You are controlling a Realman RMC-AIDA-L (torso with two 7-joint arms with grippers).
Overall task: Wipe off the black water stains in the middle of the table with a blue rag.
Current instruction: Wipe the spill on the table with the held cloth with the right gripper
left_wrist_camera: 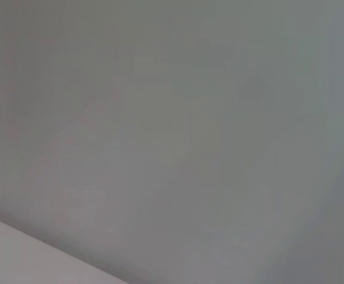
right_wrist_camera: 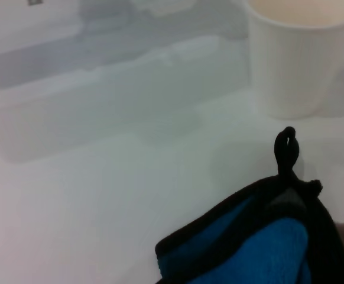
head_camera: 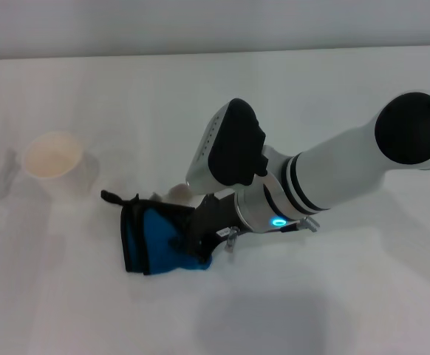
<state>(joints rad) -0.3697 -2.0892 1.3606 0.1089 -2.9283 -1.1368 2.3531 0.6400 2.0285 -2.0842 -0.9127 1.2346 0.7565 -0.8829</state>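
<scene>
Across the whole head view stretched the white bench, smooth and plain, with a brownish stain visible on its surface just behind the rag. Reaching in from the right, the white right arm angled down toward the middle of the bench. At its tip the right end effector was pinched on the blue rag, its dark fingers buried in the bunched cloth. The rag lay crumpled against the bench surface, bright blue with black edging, and its short black loop tab stuck out toward the robot's left. In the right wrist view the same rag filled the near corner, its loop standing upright. Well to the left of the rag stood a small white paper cup, upright and apart from it. The left end effector was out of sight; its wrist camera showed only a blank grey surface.
</scene>
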